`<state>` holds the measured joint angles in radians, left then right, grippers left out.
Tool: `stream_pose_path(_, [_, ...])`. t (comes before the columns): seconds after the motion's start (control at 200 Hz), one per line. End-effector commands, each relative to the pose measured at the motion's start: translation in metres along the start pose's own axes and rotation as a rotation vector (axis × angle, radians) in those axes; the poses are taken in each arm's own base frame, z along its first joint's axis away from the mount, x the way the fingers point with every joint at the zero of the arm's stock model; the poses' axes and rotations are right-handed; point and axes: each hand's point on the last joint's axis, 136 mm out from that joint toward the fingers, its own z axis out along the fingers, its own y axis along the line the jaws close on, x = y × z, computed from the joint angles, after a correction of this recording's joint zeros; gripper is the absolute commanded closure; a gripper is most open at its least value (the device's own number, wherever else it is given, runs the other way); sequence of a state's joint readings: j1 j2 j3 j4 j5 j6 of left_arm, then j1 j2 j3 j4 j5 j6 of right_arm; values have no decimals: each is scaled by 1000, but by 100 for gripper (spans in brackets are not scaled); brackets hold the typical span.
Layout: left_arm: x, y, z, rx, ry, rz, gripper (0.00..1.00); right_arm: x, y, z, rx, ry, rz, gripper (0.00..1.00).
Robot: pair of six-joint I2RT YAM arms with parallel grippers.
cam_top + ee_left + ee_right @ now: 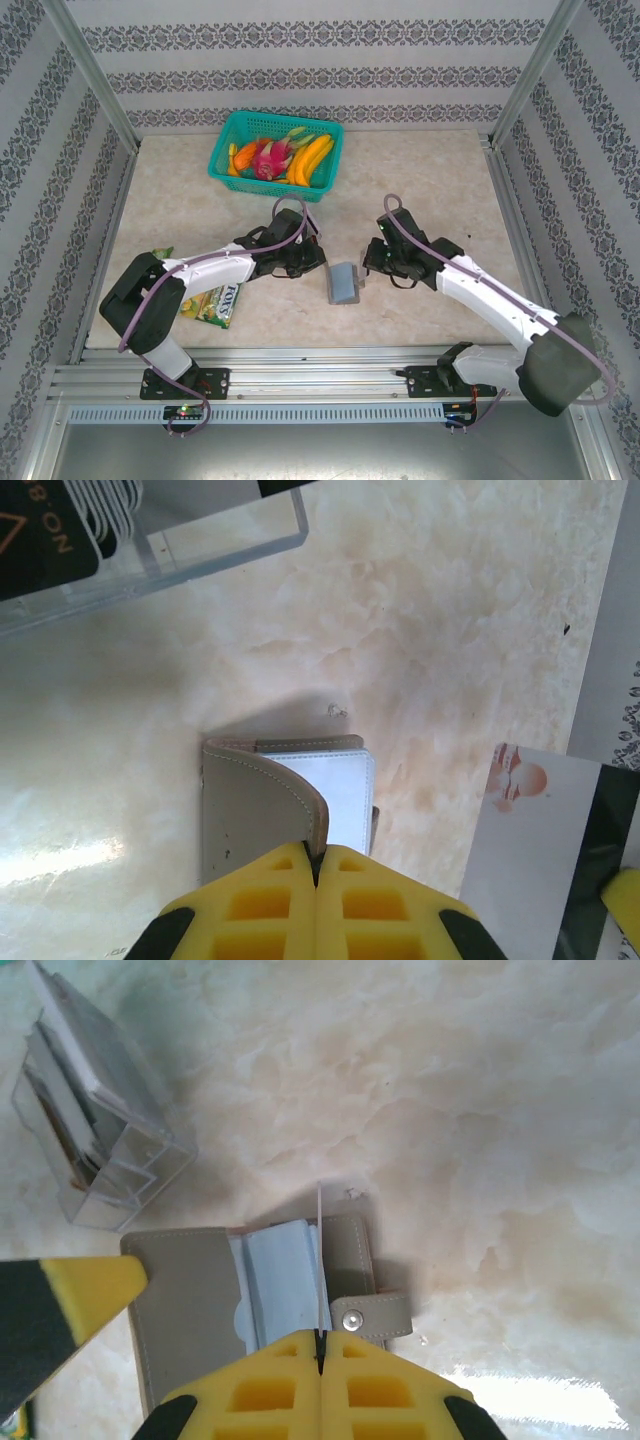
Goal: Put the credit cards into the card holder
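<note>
Orange characters reading "NO.8" run sideways on a dark card that stands in a clear plastic box, with an orange angled line mark beside them at the card's edge. The green-yellow snack packet on the tabletop carries the pale word "FOX". A white card bears an orange-pink print, its lettering illegible.

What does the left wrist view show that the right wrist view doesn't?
Left wrist: the face of the held card, white with an orange print and dark stripe. Right wrist: that card edge-on in the right hand, plus the pale blue sleeves and snap tab. Both: the grey wallet, pinched by the left hand, and the clear box of cards.
</note>
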<state>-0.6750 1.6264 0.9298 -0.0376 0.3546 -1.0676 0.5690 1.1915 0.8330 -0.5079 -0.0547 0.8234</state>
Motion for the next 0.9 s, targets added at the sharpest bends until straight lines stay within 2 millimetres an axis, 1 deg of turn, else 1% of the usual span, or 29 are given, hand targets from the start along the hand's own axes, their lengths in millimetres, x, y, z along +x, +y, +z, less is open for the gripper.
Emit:
stream_pose_path(0.0, [5,8,-3,-25,-5,-1,100,13,20,11,-138,57,-34,100])
stream_pose_path(0.16, [7,12,-2,-6,1,-6,100,31,45,28,-229,153,-74,100])
stream_pose_path(0.235, [6,11,-1,-3,3,-7,100,35,45,33,-188,160,-96,100])
stream_pose_path(0.325, [6,13,-1,-11,1,-6,100,39,37,43,-139,178,-94,100])
stream_pose_path(0.385, [6,15,-1,-19,1,-6,100,44,26,54,-86,205,-87,100])
stream_pose_path(0.47, [6,23,-3,-43,2,-9,100,48,8,64,-6,229,-76,100])
stream_pose_path(0.525, [6,31,-5,-73,-2,2,100,48,6,66,-12,225,-72,100])
stream_pose_path(0.61, [6,48,-13,-161,-12,31,96,45,23,61,-110,203,-80,100])
stream_pose_path(0.674, [7,57,-16,-203,-9,57,91,40,34,54,-149,171,-93,100])
stream_pose_path(0.729, [9,63,-15,-233,5,71,91,37,37,53,-153,164,-94,100])
stream_pose_path(0.794, [11,71,-14,-270,18,73,91,39,42,55,-166,187,-111,100])
stream_pose_path(0.894, [11,82,-16,-319,11,79,90,44,40,62,-159,210,-97,100])
